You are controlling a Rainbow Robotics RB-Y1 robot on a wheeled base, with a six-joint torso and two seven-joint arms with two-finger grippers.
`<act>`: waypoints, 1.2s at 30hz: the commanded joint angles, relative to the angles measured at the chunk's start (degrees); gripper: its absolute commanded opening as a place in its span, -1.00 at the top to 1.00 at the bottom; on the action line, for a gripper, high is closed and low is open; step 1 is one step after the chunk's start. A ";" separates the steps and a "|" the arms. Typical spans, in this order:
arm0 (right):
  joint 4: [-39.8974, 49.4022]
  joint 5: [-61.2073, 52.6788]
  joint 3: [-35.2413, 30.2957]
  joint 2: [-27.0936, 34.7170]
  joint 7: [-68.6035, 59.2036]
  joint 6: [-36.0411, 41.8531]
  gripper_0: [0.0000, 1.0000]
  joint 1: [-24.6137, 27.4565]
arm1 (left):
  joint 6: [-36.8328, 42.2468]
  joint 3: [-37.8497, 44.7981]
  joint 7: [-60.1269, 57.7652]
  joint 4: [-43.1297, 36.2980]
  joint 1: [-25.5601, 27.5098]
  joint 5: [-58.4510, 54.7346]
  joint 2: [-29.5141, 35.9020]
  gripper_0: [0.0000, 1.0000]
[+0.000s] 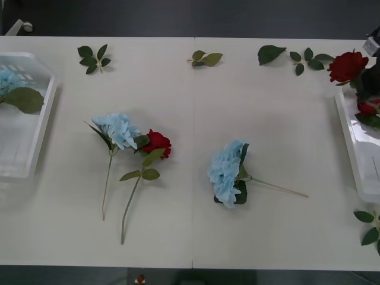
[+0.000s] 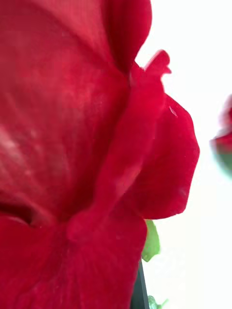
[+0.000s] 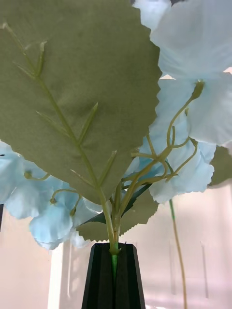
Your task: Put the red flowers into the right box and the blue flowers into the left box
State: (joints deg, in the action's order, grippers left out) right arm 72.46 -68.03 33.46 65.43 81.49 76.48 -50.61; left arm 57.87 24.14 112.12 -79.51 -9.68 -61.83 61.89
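I find the left box [image 1: 24, 160] at the table's left edge and the right box [image 1: 356, 154] at its right edge, each already with flowers of its colour. Three remain on the table between them.

The hydrangeas — light, soft heads on thin wire-like stems — I would take by the stem just below the head. One [image 1: 228, 172] lies right of centre, head left, stem running right and slightly nearer. The other [image 1: 119, 130] lies left of centre, head far, stem running near. A rose [image 1: 157, 142] touches it on the right, stem parallel; crowding is a risk.

The left gripper [image 3: 114, 277] is clamped on a hydrangea stem [image 3: 114, 260] over the left box. The right gripper I cannot read; a rose [image 2: 72, 145] hangs before its camera.
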 commanded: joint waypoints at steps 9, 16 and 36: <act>-19.12 12.30 -4.81 -2.15 19.32 -9.34 1.00 -0.37 | -14.80 -10.34 2.67 6.38 -1.83 0.66 -0.54 1.00; -26.85 19.07 -5.69 -4.26 18.70 -15.58 1.00 -0.37 | -14.72 -10.43 3.90 7.08 -1.74 1.28 -1.51 0.91; -41.44 22.06 -5.78 -9.88 18.44 -26.39 -0.25 -0.11 | 17.89 6.10 13.39 -1.27 -2.62 -13.66 -1.33 -0.32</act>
State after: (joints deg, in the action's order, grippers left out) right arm 30.64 -46.71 28.45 54.77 99.35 50.19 -50.57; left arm 72.08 29.95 124.96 -76.04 -9.91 -73.10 59.24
